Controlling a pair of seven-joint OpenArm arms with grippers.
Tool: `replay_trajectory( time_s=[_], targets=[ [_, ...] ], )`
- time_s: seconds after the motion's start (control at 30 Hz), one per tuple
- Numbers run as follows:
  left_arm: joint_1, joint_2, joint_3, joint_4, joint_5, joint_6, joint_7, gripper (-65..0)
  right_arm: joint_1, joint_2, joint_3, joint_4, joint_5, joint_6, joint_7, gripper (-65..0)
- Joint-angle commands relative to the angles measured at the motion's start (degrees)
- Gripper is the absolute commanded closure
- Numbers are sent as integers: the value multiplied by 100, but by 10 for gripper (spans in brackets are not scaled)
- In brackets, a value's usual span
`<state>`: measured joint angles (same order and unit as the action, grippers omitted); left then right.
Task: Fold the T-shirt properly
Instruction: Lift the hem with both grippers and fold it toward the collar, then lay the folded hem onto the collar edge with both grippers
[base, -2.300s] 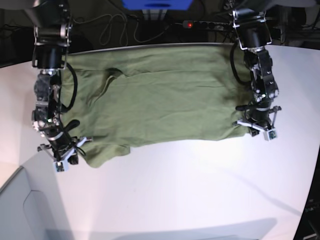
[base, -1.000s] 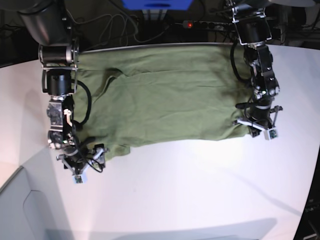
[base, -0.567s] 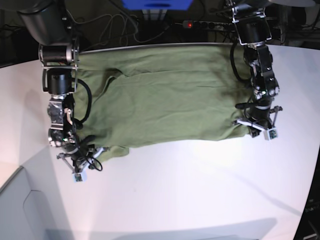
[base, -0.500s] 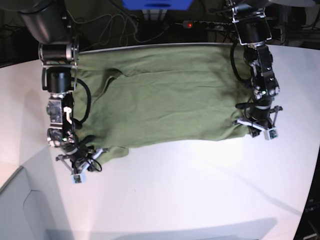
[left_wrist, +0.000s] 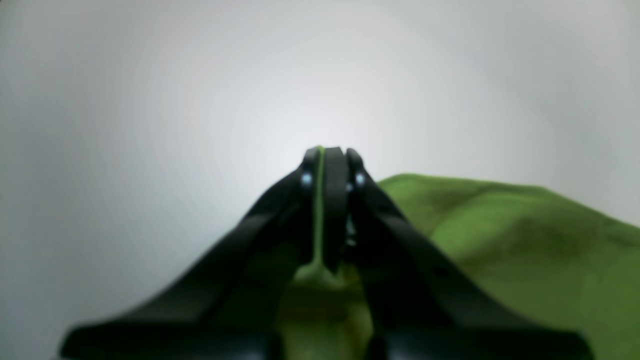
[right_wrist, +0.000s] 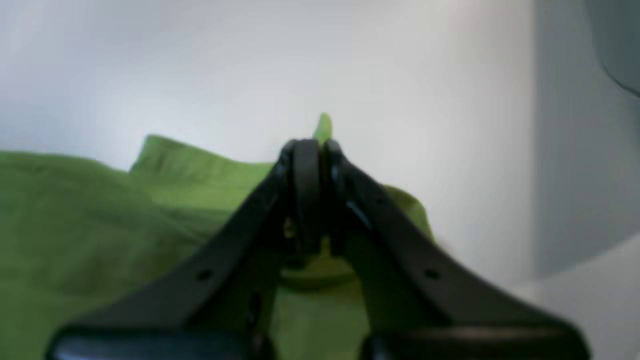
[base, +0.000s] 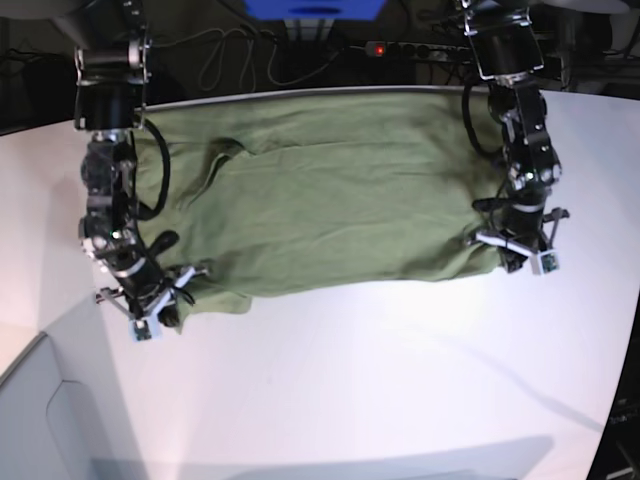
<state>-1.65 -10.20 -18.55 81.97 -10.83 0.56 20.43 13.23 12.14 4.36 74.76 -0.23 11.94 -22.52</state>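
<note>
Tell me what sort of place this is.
Probably a robotics lab or test bench, not a home. A plain white table holds only the T-shirt, worked by two black arms. Behind its far edge lie loose cables and a power strip with a red light.

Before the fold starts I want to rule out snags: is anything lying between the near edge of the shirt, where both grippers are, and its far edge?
Nothing visible. Both the left gripper and right gripper are shut on the T-shirt, whose cloth lies bare across to its far edge on the table.
</note>
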Motion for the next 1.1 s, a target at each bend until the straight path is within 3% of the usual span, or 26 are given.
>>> replay_trajectory(
  time_s=[0.0,0.5,1.07],
  targets=[
    [-42,-57,-22,203,-20,-7,-148,0,61,100,131,185,1,-3,138,-1],
    [671,-57,-31,906,-20,-7,-157,0,-1011,206,324,1557,-25,-3,-73,-1],
    [952,48,-655,932,-20,-51,-166,0,-1574,188,702,1592,-17,-3,-29,-1]
  ],
)
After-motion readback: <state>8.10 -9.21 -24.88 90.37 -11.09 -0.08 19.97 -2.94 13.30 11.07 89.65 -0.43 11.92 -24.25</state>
